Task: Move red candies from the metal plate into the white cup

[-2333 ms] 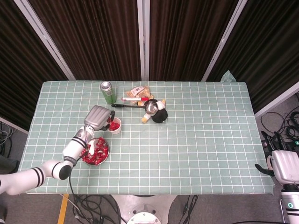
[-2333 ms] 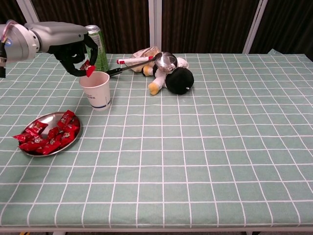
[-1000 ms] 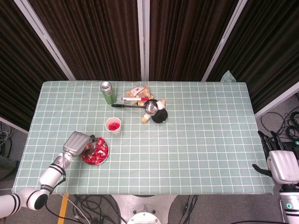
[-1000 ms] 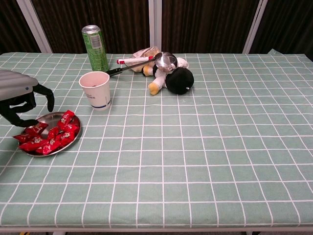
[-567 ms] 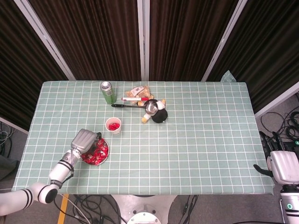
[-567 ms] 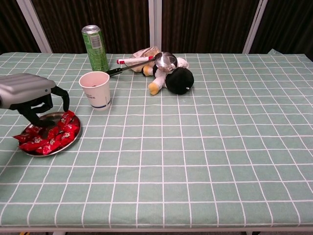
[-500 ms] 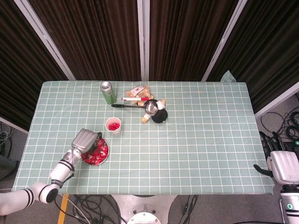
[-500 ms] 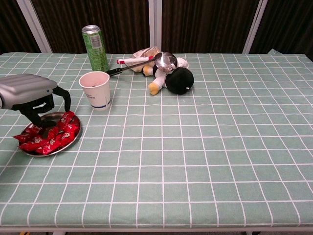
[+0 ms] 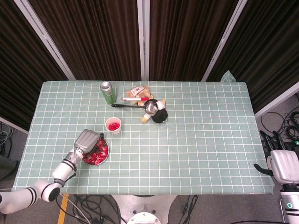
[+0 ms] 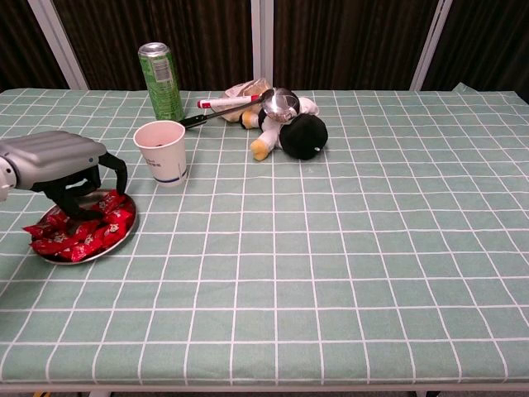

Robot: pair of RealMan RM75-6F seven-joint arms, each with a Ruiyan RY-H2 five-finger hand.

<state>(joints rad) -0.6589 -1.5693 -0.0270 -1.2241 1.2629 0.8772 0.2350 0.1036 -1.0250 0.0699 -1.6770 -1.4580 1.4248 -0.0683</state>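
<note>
Red wrapped candies (image 10: 76,236) are heaped on the metal plate (image 10: 85,259) at the table's front left. My left hand (image 10: 64,165) hovers right over the plate, with its dark fingers (image 10: 80,205) reaching down onto the pile and the thumb arched out to the side. No candy is lifted off the pile. From the head view the left hand (image 9: 88,140) covers the plate's (image 9: 104,156) left part. The white cup (image 10: 162,155) stands upright just behind the plate, and the head view shows red candies inside the cup (image 9: 113,131). My right hand (image 9: 281,167) hangs off the table's right front corner, holding nothing.
A green can (image 10: 163,81) stands behind the cup. Further right lie a red marker (image 10: 227,102), a snack packet (image 10: 248,88), a metal ladle (image 10: 281,102) and a black plush toy (image 10: 302,132). The checked cloth covers the table.
My left hand left the cup, swung down to the left of the plate, then moved right over the candies and lowered its fingers onto them. The right hand stayed put.
</note>
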